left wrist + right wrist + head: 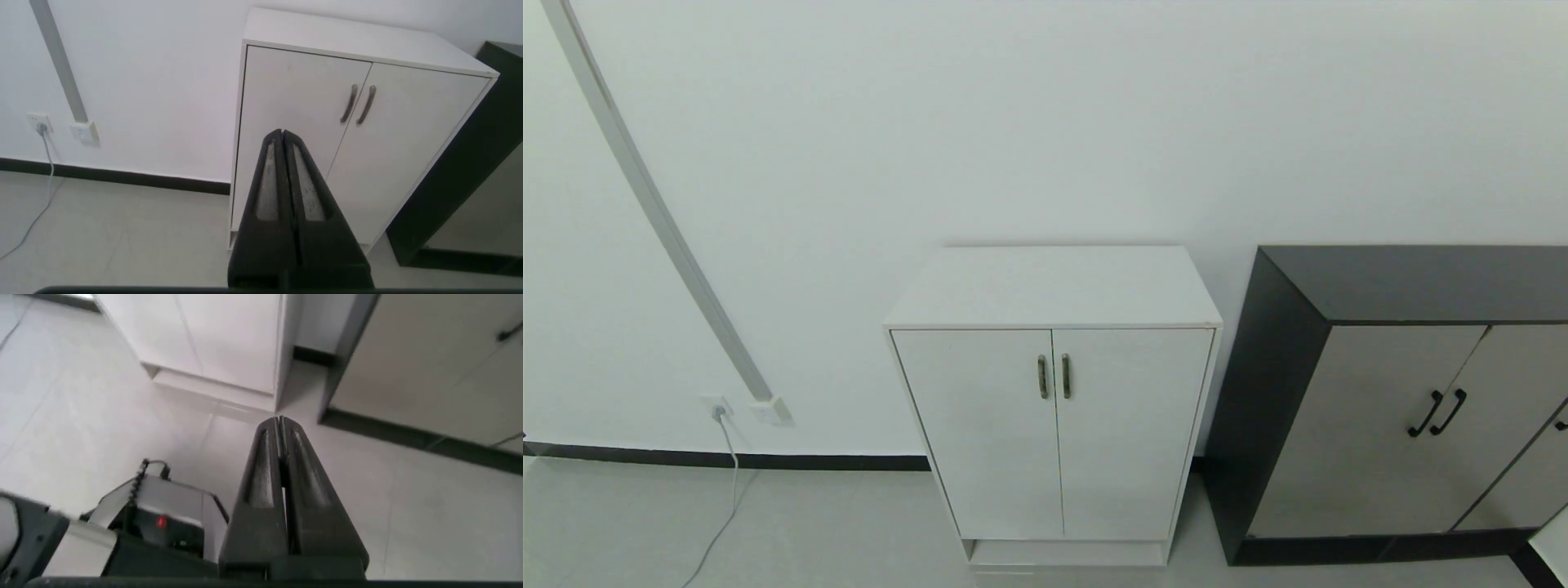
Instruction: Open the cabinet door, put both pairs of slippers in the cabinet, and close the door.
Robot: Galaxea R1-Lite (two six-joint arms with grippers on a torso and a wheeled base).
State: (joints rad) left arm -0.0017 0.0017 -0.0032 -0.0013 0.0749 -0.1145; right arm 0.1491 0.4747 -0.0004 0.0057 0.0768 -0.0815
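A plain white wall (1045, 122) and a grey floor (809, 523): the cabinet (1054, 286) stands on the floor with its back to the wall, and a black cabinet (1282, 392) sits just beside it on my right.

The left door (984, 433) and right door (1127, 433) are both closed. Their two handles (1043, 376) stand upright, side by side, at the seam where the doors meet.

My left claw (282, 135) hangs well short of the left door, fingers pressed together and holding nothing. My right claw (279, 420) is well above the floor, pointing toward the cabinet's front right corner. It is also closed and empty.

I judge the doors to be stiff, light board, hinged at the outer edges, so each should swing out in an arc and not pull straight. The handles look like slim, smooth metal bars, rigid but easy to slip off. The grip belongs at mid-bar, fingers on either side, and the claw must spread first. A pull that is too hard might rock so narrow a cabinet.
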